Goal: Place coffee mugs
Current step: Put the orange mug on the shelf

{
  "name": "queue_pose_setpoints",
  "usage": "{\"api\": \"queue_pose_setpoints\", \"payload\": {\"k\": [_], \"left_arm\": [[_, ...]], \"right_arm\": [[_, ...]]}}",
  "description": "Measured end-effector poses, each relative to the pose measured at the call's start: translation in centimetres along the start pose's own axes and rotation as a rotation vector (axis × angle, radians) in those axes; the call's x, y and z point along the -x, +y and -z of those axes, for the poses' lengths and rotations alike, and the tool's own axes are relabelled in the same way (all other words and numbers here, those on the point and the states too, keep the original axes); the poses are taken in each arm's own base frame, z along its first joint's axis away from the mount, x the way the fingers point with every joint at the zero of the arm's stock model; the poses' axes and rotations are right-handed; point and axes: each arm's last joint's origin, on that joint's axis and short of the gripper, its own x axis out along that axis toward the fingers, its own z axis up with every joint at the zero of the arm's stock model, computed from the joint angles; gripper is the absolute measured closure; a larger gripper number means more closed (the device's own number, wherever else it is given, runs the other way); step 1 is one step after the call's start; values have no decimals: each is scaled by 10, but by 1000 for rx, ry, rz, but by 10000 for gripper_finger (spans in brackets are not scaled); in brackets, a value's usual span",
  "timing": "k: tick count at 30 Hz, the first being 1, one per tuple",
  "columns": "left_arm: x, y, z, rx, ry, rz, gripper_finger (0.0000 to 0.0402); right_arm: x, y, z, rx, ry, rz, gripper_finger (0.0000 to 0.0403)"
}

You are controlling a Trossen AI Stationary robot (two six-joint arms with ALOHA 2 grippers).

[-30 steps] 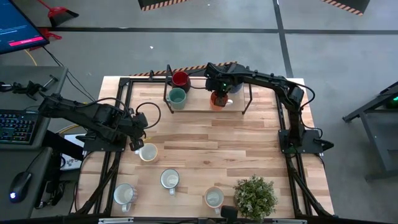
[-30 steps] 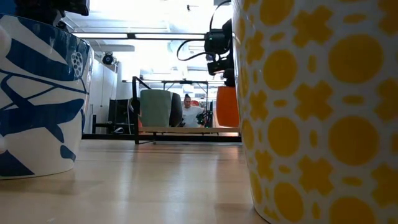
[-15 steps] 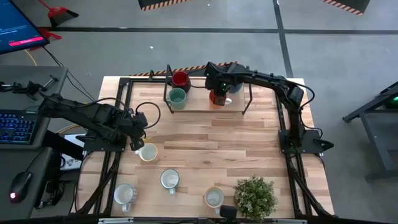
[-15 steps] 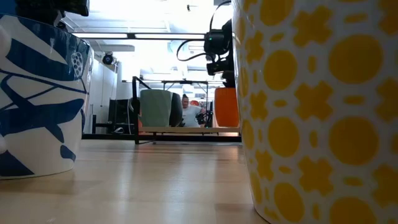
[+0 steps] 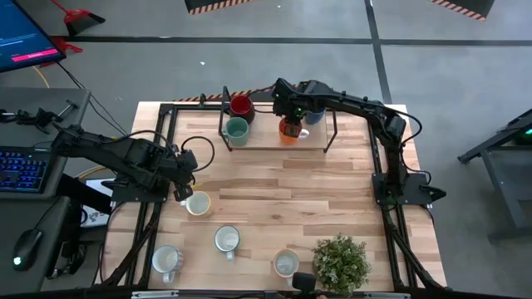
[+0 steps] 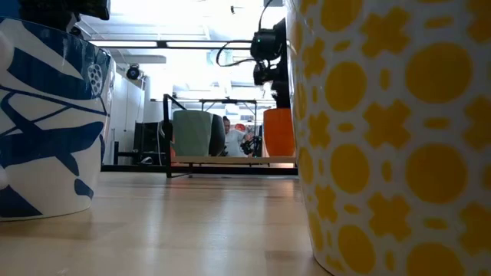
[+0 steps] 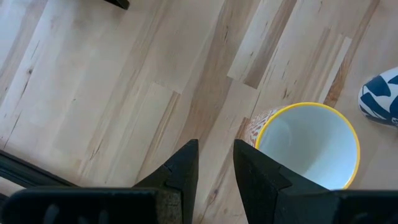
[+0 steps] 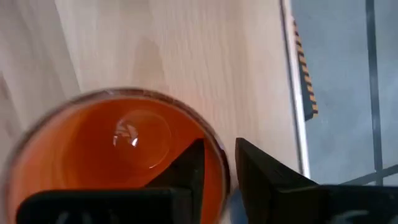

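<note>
From above, the rack [image 5: 278, 148] stood at the far edge of the worktop [image 5: 283, 191]. On it were a dark red mug [image 5: 241, 105], a teal mug [image 5: 236, 130] just nearer than the red one, an orange mug [image 5: 289, 130] to their right, and a blue mug [image 5: 315, 117] half hidden behind the arm. The right gripper [image 5: 288, 117] hung directly over the orange mug. The left gripper [image 5: 184, 192] hovered at the left side of the worktop, just beside a cream mug [image 5: 198, 203]. Three white mugs [image 5: 227, 240] sat in a loose row along the near edge, with a potted plant [image 5: 341, 262] at the near right.

At worktop level, a yellow-patterned mug [image 6: 383, 138] filled the right and a blue-patterned mug [image 6: 46, 115] the left. Far off between them, the orange mug stood upright on the rack shelf with the right gripper just above it. A person [image 6: 230, 136] showed in the room behind.

In the left wrist view, the jaws stood narrowly apart over bare wood, holding nothing. A yellow-rimmed mug [image 7: 308, 146] sat upright just beside them.

In the right wrist view, the jaws straddled the orange mug's rim with a narrow gap, one finger inside and one outside. I could not tell whether they pressed on it.
</note>
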Motion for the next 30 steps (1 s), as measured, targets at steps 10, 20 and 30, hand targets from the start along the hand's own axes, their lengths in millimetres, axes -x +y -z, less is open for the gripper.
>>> {"api": "queue_pose_setpoints", "payload": {"k": [10, 20, 30], "left_arm": [[0, 0, 0, 0, -2, -3, 311], [0, 1, -1, 0, -18, -25, 311], [0, 1, -1, 0, -20, -27, 311]], "right_arm": [[47, -6, -6, -74, -25, -95, 336], [67, 23, 3, -145, 112, -374, 336], [40, 56, 8, -20, 243, -269, 364]]}}
